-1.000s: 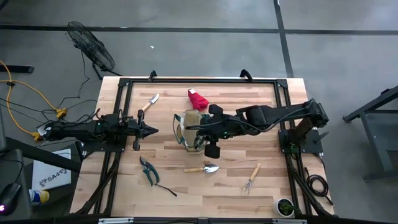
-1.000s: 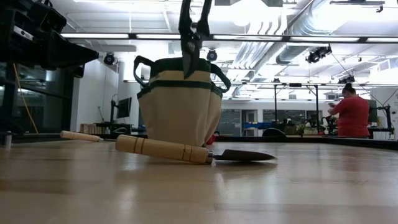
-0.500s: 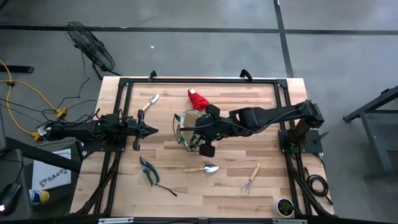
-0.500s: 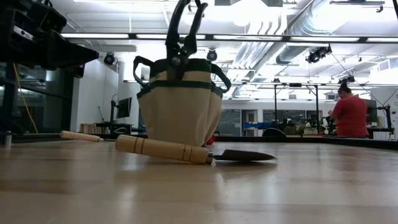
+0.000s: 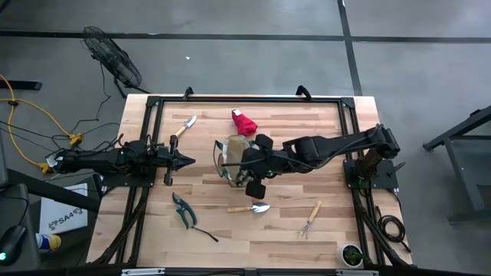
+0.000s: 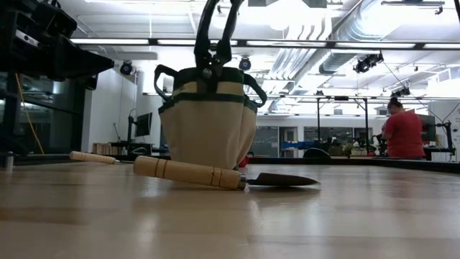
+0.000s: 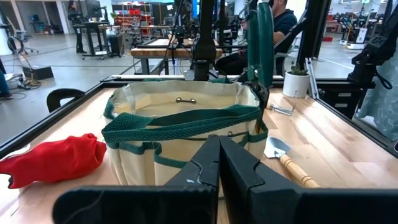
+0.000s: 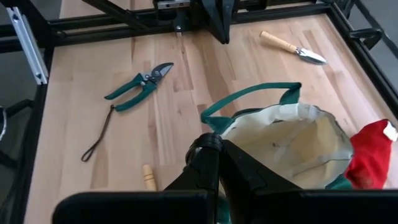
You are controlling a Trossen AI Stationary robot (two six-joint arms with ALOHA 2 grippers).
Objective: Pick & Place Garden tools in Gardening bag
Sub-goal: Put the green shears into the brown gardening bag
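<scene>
- The gardening bag [image 5: 230, 162] stands upright, directly under the right gripper [image 8: 214, 146].
- That gripper is clamped on upright pruning shears [image 6: 212, 43], blades dipping past the bag's rim.
- Red glove [image 5: 244, 122] just beyond the gripper; a trowel [image 5: 249, 208] nearer.
- Left gripper [image 5: 188, 160], fingers together, faces the bag.

The right arm is reaching across the table toward its middle, its right gripper [image 5: 247, 175] pointing downward with the fingers [image 8: 208, 163] pressed together. The left arm is lying stretched out low at the table's left side, its left gripper [image 5: 186, 161] closed too.
</scene>
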